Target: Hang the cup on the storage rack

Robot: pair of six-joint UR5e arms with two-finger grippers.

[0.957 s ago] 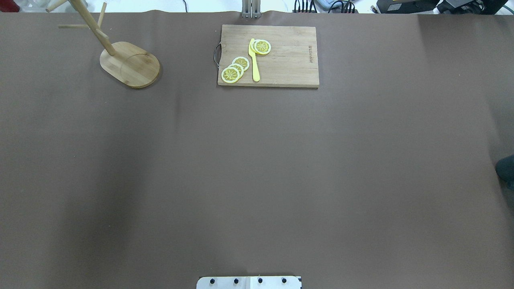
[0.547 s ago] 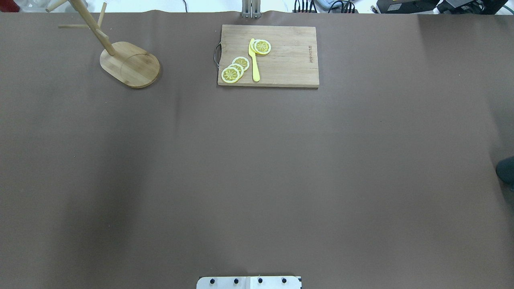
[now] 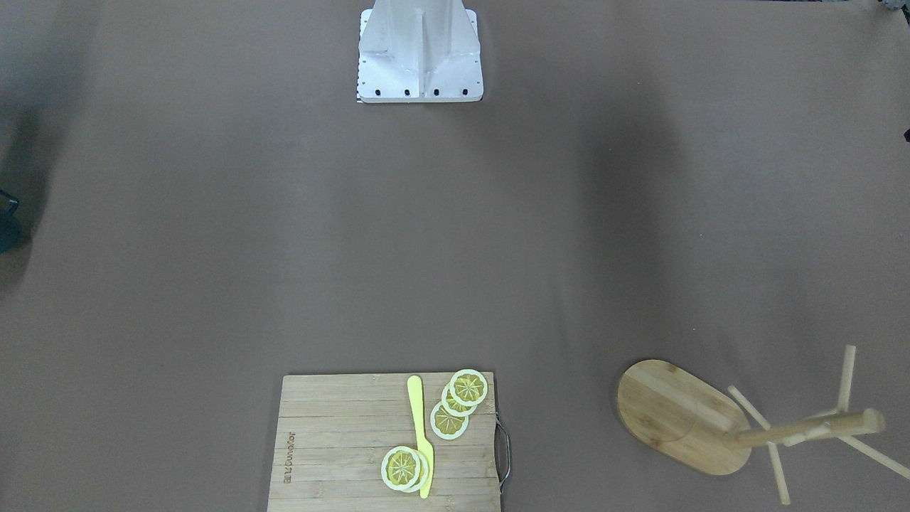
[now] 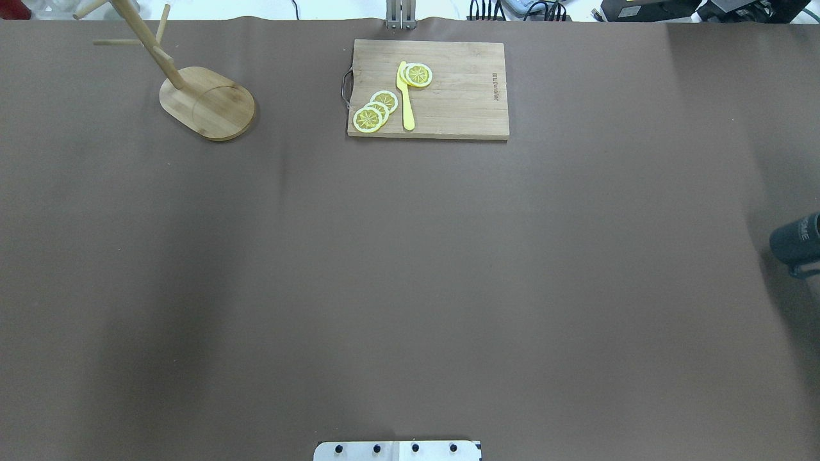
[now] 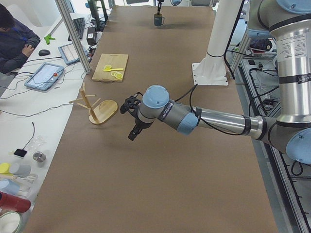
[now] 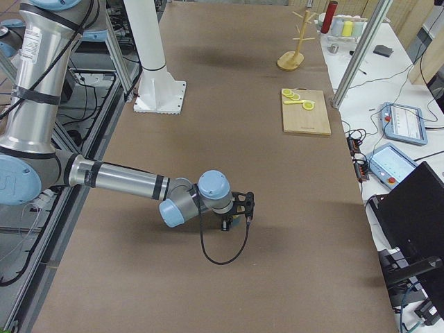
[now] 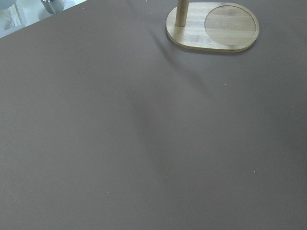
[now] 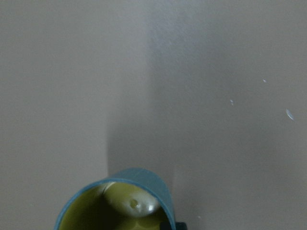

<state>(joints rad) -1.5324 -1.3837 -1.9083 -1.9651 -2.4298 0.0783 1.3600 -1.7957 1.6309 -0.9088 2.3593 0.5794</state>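
The slate-blue cup [image 4: 797, 237] with white lettering shows at the overhead view's right edge, tilted. In the right wrist view its rim and yellow-olive inside [image 8: 117, 203] sit close under the camera. My right gripper [image 6: 236, 208] is low over the table's right end and shut on the cup. The storage rack [image 4: 206, 102], a wooden mug tree on an oval base, stands at the far left and also shows in the front view [image 3: 675, 416] and the left wrist view [image 7: 213, 28]. My left gripper [image 5: 132, 135] hovers near the rack; I cannot tell if it is open or shut.
A rectangular bamboo cutting board [image 4: 448, 96] with lemon slices [image 4: 375, 110] and a yellow knife [image 4: 405, 96] lies at the far middle. The robot's base plate [image 4: 397, 450] is at the near edge. Bottles and tablets sit on a white side table along the table's far long edge.
The cup has come further into the overhead view from the right edge and moved toward the far side; its lettered side now shows. The rack and board have not moved.
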